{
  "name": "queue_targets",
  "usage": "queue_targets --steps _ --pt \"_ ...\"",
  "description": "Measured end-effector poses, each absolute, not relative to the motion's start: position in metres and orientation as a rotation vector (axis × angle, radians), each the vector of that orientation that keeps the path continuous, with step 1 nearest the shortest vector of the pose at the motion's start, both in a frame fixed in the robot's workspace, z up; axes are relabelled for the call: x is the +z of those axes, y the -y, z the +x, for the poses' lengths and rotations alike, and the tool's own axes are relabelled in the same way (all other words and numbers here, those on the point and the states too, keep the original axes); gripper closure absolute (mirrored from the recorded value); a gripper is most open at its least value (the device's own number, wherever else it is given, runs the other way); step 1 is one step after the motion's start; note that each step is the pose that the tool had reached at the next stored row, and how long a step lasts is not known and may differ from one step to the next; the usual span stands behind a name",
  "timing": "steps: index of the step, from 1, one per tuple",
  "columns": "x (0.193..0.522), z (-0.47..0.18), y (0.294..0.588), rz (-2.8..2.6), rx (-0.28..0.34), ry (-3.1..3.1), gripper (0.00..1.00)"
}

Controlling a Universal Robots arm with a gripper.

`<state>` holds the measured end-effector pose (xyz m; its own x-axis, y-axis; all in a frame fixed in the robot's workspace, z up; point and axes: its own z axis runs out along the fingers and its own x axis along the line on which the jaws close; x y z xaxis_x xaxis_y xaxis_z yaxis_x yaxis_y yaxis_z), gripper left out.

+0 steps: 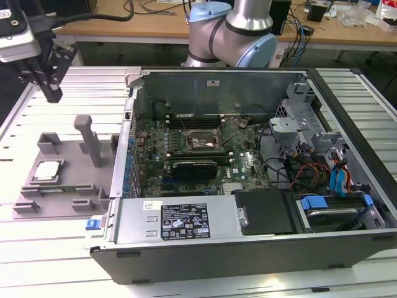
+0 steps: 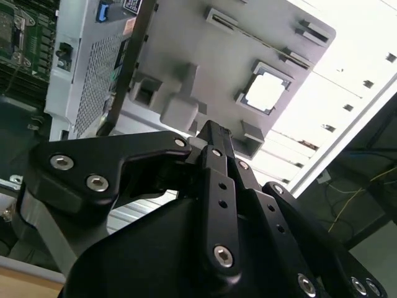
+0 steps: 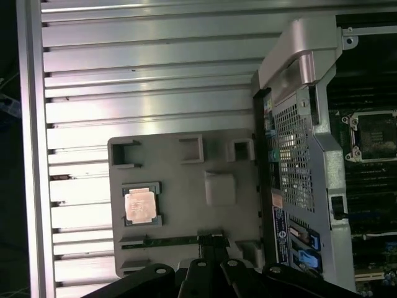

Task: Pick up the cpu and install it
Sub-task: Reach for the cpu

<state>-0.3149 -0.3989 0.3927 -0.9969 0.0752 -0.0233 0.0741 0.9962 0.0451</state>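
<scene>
Exterior view's left: my black pincer [image 1: 52, 93] hangs closed, empty.
Progress: silver square cpu [image 1: 48, 172] unpicked on grey plastic tray [image 1: 74, 186].

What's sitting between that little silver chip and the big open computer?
In the exterior view, a grey upright post on the tray stands between the cpu and the computer case.

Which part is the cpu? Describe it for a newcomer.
On the exterior view's left of the open computer case lies a gray tray. The cpu is the small flat square seated in one of its recesses. Its pale silvery top stands out against the all-gray tray and its upright post.
</scene>
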Motion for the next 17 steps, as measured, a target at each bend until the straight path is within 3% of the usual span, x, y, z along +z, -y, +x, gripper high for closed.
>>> queue_targets --steps 7,17 --pt "0.388 -0.333 0.399 0.117 0.069 -3.114 0.89" --pt "0.351 -0.343 0.399 0.117 0.069 -3.114 0.89"
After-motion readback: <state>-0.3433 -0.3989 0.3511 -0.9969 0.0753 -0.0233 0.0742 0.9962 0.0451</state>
